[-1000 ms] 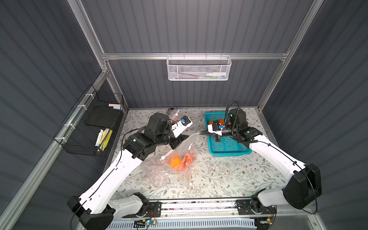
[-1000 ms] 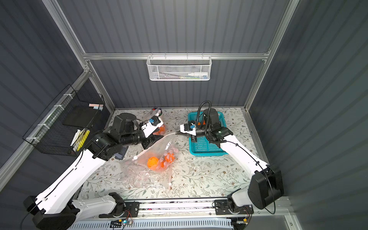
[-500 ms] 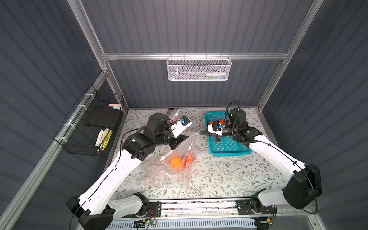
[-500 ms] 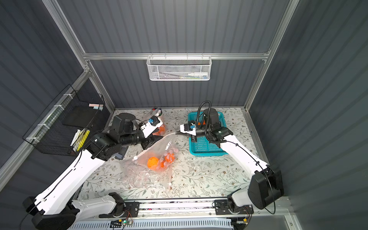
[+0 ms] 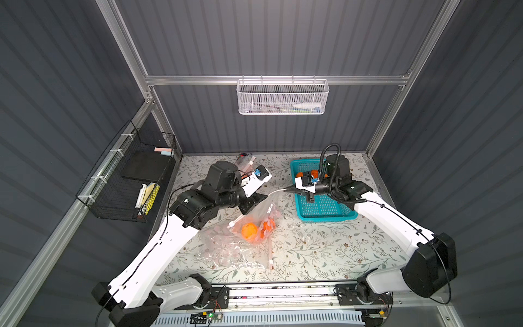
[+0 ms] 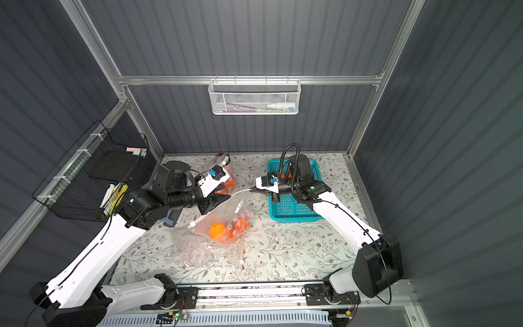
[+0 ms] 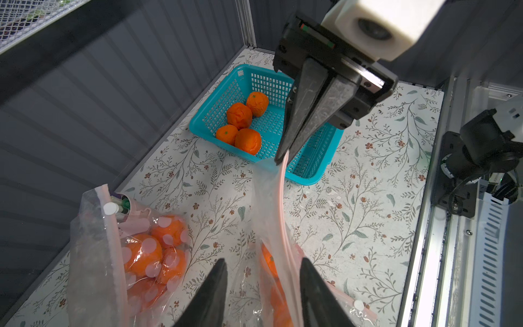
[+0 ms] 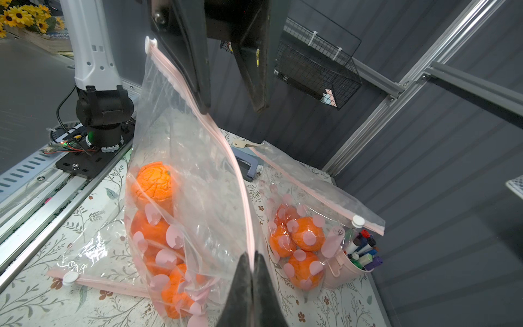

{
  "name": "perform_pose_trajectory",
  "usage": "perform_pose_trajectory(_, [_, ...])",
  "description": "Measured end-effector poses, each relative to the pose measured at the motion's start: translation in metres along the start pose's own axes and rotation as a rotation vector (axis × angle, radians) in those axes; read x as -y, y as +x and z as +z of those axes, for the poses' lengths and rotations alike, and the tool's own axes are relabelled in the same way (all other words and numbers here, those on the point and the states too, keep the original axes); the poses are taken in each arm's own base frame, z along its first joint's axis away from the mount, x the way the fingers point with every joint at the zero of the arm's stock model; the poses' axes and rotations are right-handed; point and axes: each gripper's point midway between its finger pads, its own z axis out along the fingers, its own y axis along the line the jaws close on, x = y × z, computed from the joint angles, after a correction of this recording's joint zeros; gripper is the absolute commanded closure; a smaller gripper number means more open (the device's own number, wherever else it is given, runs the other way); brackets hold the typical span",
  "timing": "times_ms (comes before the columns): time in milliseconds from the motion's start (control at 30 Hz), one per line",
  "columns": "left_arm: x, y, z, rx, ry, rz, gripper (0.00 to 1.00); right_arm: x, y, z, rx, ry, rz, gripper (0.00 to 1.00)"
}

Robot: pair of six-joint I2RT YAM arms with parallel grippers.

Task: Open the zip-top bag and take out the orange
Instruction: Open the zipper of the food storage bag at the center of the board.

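Holding up a clear plastic zip-top bag with pink spots (image 8: 198, 175) over the middle of the flowery worktop (image 5: 311, 249). Pinching one end of its pink zip strip with the right gripper (image 5: 285, 191), jaws squeezed shut on it. Hanging down from there, bottom seeming to rest on the worktop. Full of round fruit, with one bumpy round orange (image 8: 154, 184) on top of the pile, inside the plastic.

Waiting at the other end with the left gripper (image 8: 232, 109), jaws partway apart, strip brushing one finger, nothing squeezed. Just beside it, a small white round zip slider (image 8: 150, 44).

Zip open or shut? Hard to tell. Looks closed along most of the strip. So, likely only at the opening part. No orange out of this bag yet. Left to do: open the mouth, reach in, lift the orange out.

Near the back right corner, a teal plastic basket with holes (image 7: 223, 99), four loose oranges inside. By the back edge, a second spotted bag of oranges (image 8: 297, 243).
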Motion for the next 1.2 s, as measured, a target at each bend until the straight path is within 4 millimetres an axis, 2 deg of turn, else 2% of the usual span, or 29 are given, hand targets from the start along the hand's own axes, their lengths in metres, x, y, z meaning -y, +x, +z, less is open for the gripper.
perform_pose_trajectory(767, [-0.011, 0.020, 0.009, -0.067, -0.065, -0.012, 0.65, -0.001, 0.001, 0.000, -0.002, -0.002, -0.002, 1.00])
perform_pose_trajectory(867, [-0.013, 0.027, 0.012, -0.091, -0.077, -0.013, 0.75, -0.001, 0.001, 0.000, -0.002, -0.002, -0.001, 1.00])
perform_pose_trajectory(1000, [-0.014, 0.031, 0.017, -0.108, -0.082, -0.013, 0.81, -0.001, 0.001, 0.000, -0.002, -0.002, -0.001, 1.00])
perform_pose_trajectory(1033, [-0.015, 0.031, 0.017, -0.109, -0.082, -0.013, 0.83, -0.001, 0.001, 0.000, -0.002, -0.002, -0.001, 0.94])
perform_pose_trajectory(1167, [-0.017, 0.032, 0.018, -0.115, -0.098, -0.035, 1.00, 0.000, 0.000, 0.000, -0.002, 0.002, 0.014, 0.52])
perform_pose_trajectory(1200, [-0.020, 0.033, 0.018, -0.121, -0.115, -0.045, 1.00, 0.001, 0.000, 0.000, -0.002, 0.005, 0.023, 0.47])
